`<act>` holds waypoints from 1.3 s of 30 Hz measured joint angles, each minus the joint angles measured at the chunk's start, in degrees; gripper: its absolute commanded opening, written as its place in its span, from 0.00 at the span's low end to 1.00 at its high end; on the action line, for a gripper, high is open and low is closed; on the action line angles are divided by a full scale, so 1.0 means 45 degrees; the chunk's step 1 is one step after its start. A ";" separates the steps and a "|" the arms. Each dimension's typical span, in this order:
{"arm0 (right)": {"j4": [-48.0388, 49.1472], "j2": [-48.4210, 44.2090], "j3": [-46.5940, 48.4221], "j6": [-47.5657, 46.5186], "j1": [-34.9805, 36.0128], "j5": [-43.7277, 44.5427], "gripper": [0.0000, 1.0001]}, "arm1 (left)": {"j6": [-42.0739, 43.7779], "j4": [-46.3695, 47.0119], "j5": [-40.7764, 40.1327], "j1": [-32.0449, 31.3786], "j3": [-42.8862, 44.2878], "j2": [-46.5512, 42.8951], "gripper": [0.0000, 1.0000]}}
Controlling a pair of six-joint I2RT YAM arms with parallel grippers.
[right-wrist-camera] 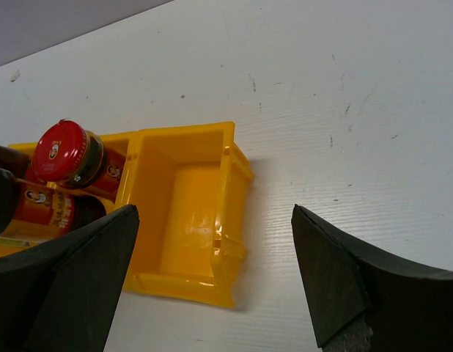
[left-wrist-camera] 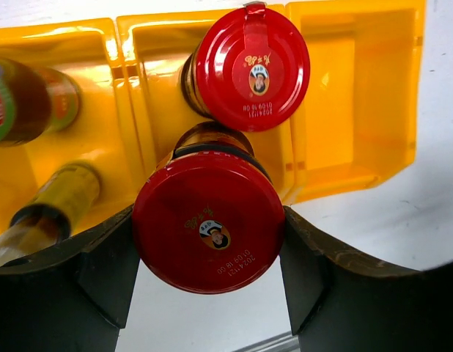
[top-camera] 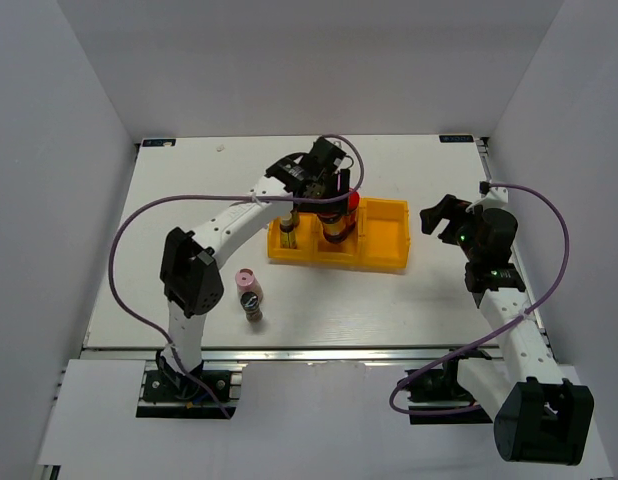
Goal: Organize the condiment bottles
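Bottle (left-wrist-camera: 208, 220), squat, dark, wide red cap, grasped by left hand (left-wrist-camera: 208, 273); right hand (right-wrist-camera: 214, 257) released.

Leftmost bottle (left-wrist-camera: 36, 103) half beyond frame edge

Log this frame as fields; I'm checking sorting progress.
left hand: shut on held red-capped bottle, at middle compartment of yellow tray
middle compartment: second red-capped bottle inside
left compartment: two slim bottles
right compartment: empty
pink-capped bottle: on table, outside tray
right hand: open, holding nothing
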 measured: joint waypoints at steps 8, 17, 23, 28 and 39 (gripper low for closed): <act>-0.0010 0.0170 0.0005 -0.0015 0.0000 0.0092 0.89 | 0.0049 0.0000 0.0005 -0.0219 0.0403 0.1622 0.16; -0.0010 0.0199 0.0005 -0.0019 0.0000 0.0121 0.89 | 0.0087 -0.0165 0.0092 -0.0578 0.1263 0.2220 0.30; -0.0015 0.0267 0.0005 -0.0019 0.0000 0.0194 0.89 | 0.0107 -0.0301 -0.0044 -0.0709 0.1520 0.2497 0.60; -0.0015 0.0267 0.0005 -0.0019 0.0000 0.0189 0.89 | 0.0189 -0.0321 -0.0267 -0.0850 0.1520 0.2497 0.73; -0.0015 -0.0622 0.0005 -0.0117 0.0000 -0.0015 0.89 | 0.0296 -0.0146 -0.0180 -0.1137 0.1860 0.2074 0.98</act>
